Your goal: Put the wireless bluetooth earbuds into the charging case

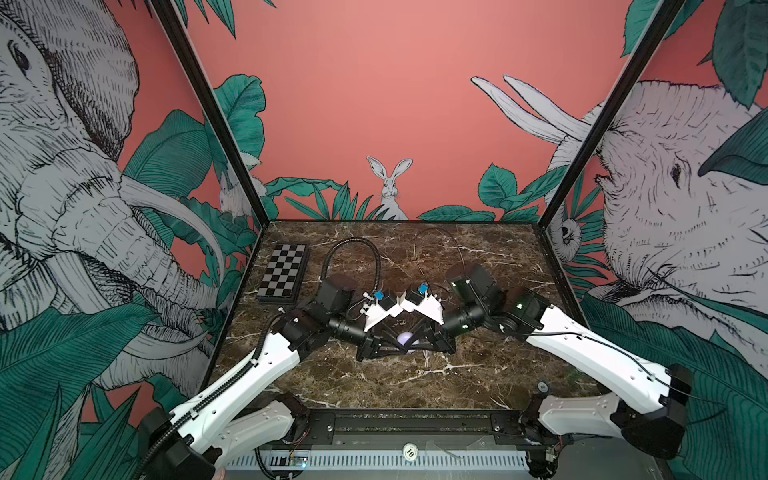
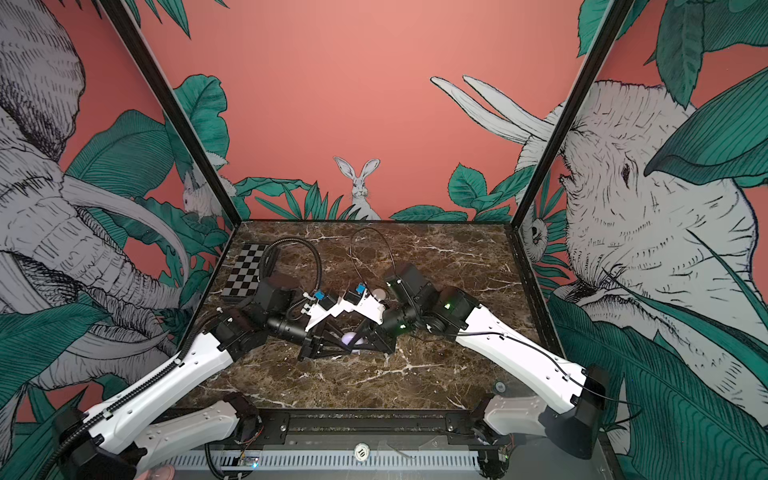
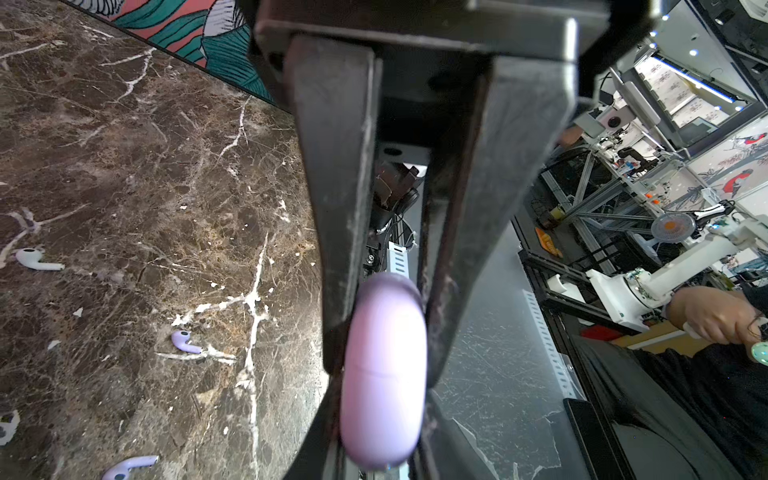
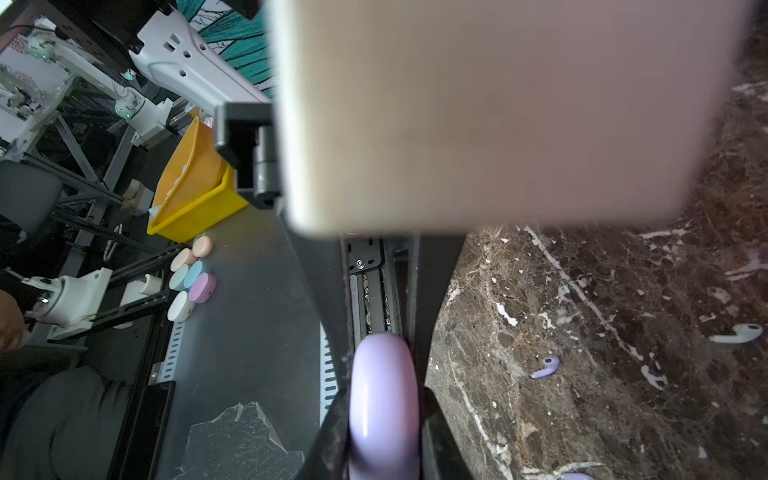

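Note:
A lilac charging case hangs edge-on, lid closed, well above the marble table at its middle. My left gripper is shut on it from one side. From the opposite side my right gripper is shut on the same case. The earbuds lie loose on the marble. The left wrist view shows a white one and two lilac ones. A lilac earbud and a white earbud appear in the right wrist view.
A checkerboard lies at the table's back left. A white round case sits behind the grippers. Off the table, on the grey bench, are several pastel round cases and a yellow bin. A person's hand is nearby.

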You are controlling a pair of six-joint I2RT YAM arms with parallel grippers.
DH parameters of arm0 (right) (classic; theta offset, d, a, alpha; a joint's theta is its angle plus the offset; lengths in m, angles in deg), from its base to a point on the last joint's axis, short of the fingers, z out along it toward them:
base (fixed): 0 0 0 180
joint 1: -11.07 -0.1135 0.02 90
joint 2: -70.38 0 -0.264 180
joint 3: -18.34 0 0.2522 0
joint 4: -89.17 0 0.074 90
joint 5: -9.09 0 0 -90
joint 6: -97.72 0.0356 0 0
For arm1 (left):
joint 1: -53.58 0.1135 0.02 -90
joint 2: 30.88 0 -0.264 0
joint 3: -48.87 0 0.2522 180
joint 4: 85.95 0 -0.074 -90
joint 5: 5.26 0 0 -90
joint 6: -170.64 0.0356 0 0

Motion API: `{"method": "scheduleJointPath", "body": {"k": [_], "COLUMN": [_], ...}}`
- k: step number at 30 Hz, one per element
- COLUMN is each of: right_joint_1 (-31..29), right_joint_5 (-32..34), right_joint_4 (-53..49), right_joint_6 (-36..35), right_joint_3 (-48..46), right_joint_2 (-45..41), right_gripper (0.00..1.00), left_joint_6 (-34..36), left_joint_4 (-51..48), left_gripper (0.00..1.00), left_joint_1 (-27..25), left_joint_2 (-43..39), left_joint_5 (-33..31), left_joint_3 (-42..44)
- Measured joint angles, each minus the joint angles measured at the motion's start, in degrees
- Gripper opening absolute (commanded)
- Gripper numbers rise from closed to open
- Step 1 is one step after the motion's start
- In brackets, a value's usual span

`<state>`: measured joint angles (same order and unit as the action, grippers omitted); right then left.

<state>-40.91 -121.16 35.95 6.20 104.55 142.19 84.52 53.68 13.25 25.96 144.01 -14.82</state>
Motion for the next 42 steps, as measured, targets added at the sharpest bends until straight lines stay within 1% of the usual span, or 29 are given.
{"method": "scheduleJointPath", "body": {"k": [2,6,7,8,9,10,13,18,22,29,32,34,37,38,41,42], "right_joint_1": [-0.1,-0.2,-0.2,-0.2,-0.2,-0.1,-0.1,-0.1,-0.1,-0.1,-0.1,-0.1,0.0,0.0,0.1,0.1], "right_joint_5": [0.7,1.6,1.8,2.1,2.4,2.8,3.6,4.1,3.3,-0.9,-1.9,-2.4,-2.9,-3.1,-3.4,-3.5], "right_joint_4": [0.2,0.7,0.8,1.0,1.0,1.2,1.5,2.4,3.3,4.6,4.7,4.9,5.0,4.9,4.6,4.3], "right_joint_6": [0.1,0.4,0.5,0.7,0.9,0.9,1.1,1.4,1.5,1.9,2.1,2.1,1.9,2.3,2.1,1.9], "right_joint_3": [0.0,0.0,0.0,0.0,-0.1,-0.1,-0.1,-0.5,-1.8,-5.1,-5.5,-5.5,-5.5,-5.5,-5.4,-5.3], "right_joint_2": [-0.1,-0.4,-0.5,-0.6,-0.6,-0.7,-0.8,-1.9,-3.8,-5.6,-5.6,-5.5,-5.5,-5.5,-5.4,-5.4], "right_gripper": [0.28,0.36,0.41,0.50,0.58,0.61,0.65,0.66,0.60,0.43,0.34,0.23,0.04,0.00,0.00,0.00], "left_joint_6": [-0.1,-0.1,-0.1,-0.2,-0.2,-0.2,-0.2,-0.3,-0.4,-1.4,-1.8,-2.1,-2.5,-2.6,-2.8,-2.8], "left_joint_4": [0.4,1.4,1.6,1.7,1.7,1.8,2.0,2.3,2.7,4.2,4.7,5.1,5.3,5.3,5.3,5.3], "left_gripper": [0.00,0.00,0.00,0.00,0.00,0.00,0.00,0.00,0.00,0.00,0.00,0.00,0.00,0.00,0.00,0.13], "left_joint_1": [0.0,0.0,0.0,0.0,0.0,0.0,0.0,-0.1,-0.1,-0.1,-0.1,-0.1,-0.1,-0.1,-0.1,-0.1], "left_joint_2": [-0.5,-1.5,-1.7,-1.8,-1.8,-1.9,-2.2,-2.8,-3.6,-4.0,-4.0,-3.9,-3.9,-3.8,-3.5,-3.4], "left_joint_5": [-0.4,-0.9,-1.0,-1.1,-0.9,-0.8,-0.5,-0.3,-0.5,-0.6,-0.3,-0.2,0.4,0.7,1.2,1.3], "left_joint_3": [0.3,0.8,0.9,0.9,0.9,1.0,1.2,1.4,1.8,2.5,2.5,2.5,2.6,2.6,2.6,2.6]}}
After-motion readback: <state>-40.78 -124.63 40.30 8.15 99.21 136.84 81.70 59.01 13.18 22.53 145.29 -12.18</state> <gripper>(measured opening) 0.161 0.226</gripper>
